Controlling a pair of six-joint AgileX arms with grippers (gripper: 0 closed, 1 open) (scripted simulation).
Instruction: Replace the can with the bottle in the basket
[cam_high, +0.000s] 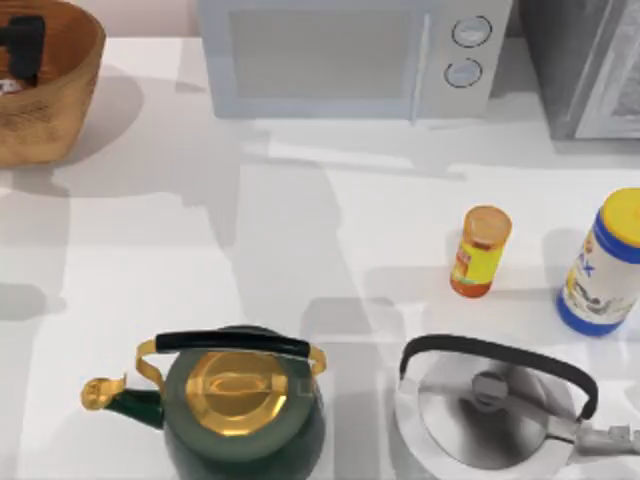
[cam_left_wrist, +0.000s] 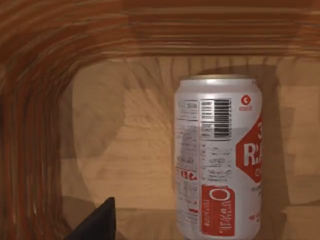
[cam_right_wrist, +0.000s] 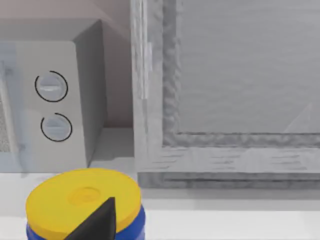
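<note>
**Can still in the basket, left claw low inside: risk of a knock or a blind close**

Nearest the left wrist: one dark fingertip (cam_left_wrist: 97, 222) at the frame's edge, apart from the can (cam_left_wrist: 220, 157). Jaw opening impossible to judge; nothing seen gripped. Can lying on its side on the basket (cam_left_wrist: 60, 75) floor, wall close behind. Likely trouble: closing off-centre, so one finger shoves the can aside or pins it against the ribbed wall.

Farther off, from above: left gripper (cam_high: 22, 48) down inside the basket (cam_high: 70, 110) at the table's far left corner. A careless lift could catch the rim and drag the basket.

Across the table: orange bottle (cam_high: 480, 252) upright, just left of the yellow-lidded blue container (cam_high: 605, 265). Right arm's dark fingertip (cam_right_wrist: 100, 222) over that container's lid, not the bottle; wrong pick possible there.
</note>
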